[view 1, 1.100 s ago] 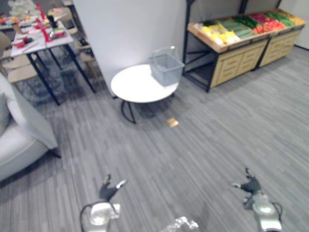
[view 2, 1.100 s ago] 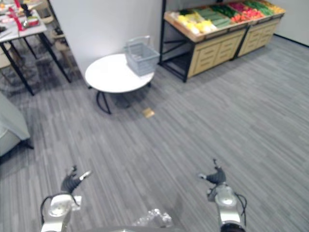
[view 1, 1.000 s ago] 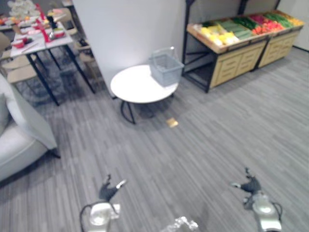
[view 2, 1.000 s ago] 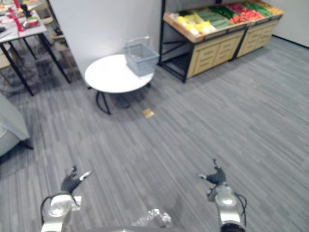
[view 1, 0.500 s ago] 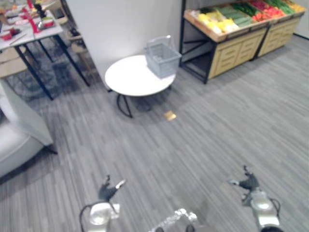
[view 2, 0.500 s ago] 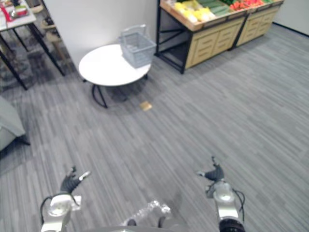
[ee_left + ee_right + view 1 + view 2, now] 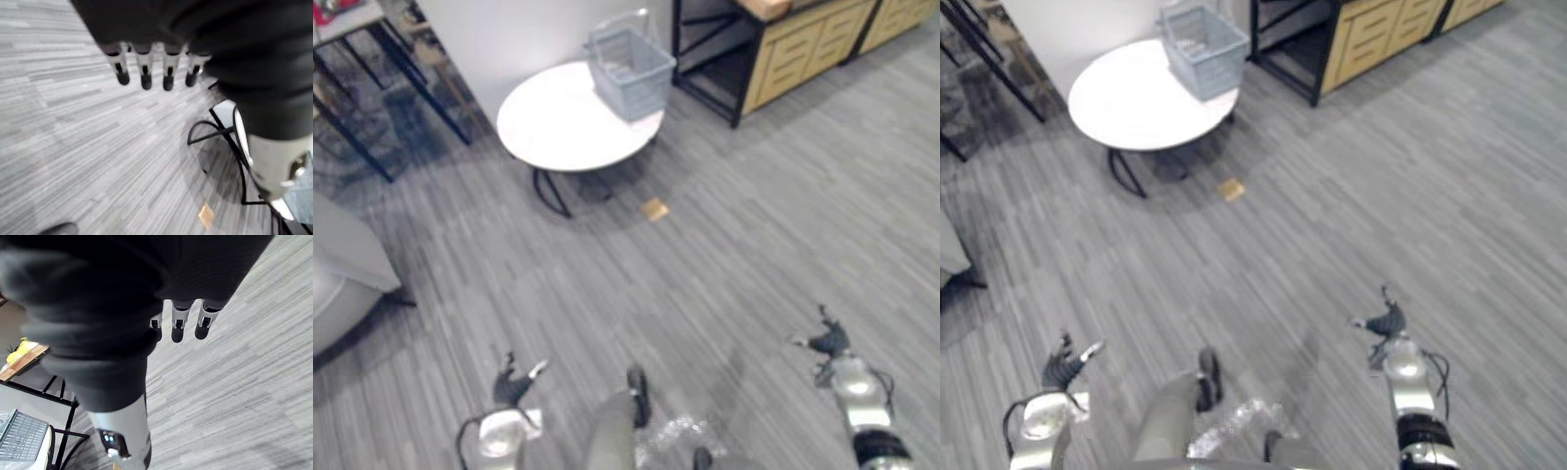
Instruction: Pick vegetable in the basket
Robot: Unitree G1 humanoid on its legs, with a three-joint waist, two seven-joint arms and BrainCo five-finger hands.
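Observation:
A grey wire basket stands on the far right part of a round white table, well ahead of me. What lies inside it I cannot make out. My left hand hangs low at the lower left, far from the table, its fingers straight and empty. At the lower right my right hand hangs over bare floor, its fingers relaxed and holding nothing. Yellow produce lies on a wooden stand in the right wrist view.
A wooden drawer cabinet with a black frame stands right of the table. A small tan square lies on the grey floor near the table's legs. A grey sofa sits at the left, a dark-legged table beyond it.
The camera has moved forward and tipped down: table and basket look nearer, and the produce on the stand has slid out of the eye views. Both hands hang as before.

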